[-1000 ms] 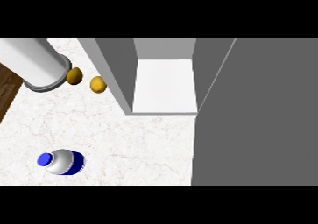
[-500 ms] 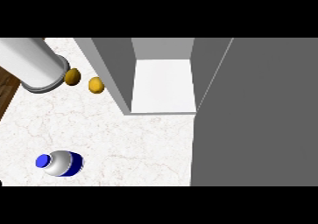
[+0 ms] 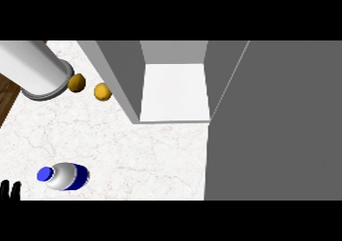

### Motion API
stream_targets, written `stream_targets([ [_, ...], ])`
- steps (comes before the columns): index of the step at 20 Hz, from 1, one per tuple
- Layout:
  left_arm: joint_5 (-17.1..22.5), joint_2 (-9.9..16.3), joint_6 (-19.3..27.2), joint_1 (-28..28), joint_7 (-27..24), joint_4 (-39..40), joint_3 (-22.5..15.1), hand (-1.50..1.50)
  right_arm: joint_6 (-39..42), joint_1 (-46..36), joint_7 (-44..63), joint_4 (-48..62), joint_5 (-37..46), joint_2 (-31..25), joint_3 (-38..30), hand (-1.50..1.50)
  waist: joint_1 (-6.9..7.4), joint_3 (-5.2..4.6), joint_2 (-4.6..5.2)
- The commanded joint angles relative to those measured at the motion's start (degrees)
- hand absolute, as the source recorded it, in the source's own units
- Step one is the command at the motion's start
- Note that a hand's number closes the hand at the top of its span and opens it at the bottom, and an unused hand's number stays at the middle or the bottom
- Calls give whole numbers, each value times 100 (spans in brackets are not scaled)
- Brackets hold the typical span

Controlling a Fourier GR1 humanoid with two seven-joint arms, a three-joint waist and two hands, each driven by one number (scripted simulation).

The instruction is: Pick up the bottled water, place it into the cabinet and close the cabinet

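Black left hand point(image 3: 6, 190) has risen into the lower-left corner, fingers straight, beside the untouched blue-capped silver water bottle point(image 3: 64, 176); grasp pending.

We see one change: black fingers point(image 3: 6, 190) of the left hand point(image 3: 5, 192) now show at the lower left corner of the head view, rising from the bottom edge over the bench point(image 3: 132, 150). A second ago that corner shows only bare marble; half a second ago just a dark tip peeks in there. The fingers point upward and stand just beside the water bottle point(image 3: 65, 176), to its left, not touching it. We cannot see the palm or forearm.
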Motion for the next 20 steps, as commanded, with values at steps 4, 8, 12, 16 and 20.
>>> stream_targets([
  [4, 150, 91, -291, -947, -389, 1743, 473, -150, 119, 532, 71, -869, -424, -27, -68, -150, -17, -1, 9],
  [8, 328, 167, -648, -1175, -812, 2459, 758, -150, 337, 895, -190, -916, -594, -144, -251, -150, -20, -1, 0],
  [12, 236, 47, -507, -1765, -973, 3077, 811, -150, 393, 1045, -444, -900, -354, -64, -307, -150, -36, -1, 6],
  [16, 268, 14, -562, -2024, -1233, 3573, 950, -150, 541, 1390, -560, -1055, -641, -139, -485, -150, -27, -1, 10],
  [20, 377, 228, -902, -2228, -1615, 4426, 1268, -150, 479, 1521, -493, -1226, -418, -2, -196, -150, -7, -6, 18],
])
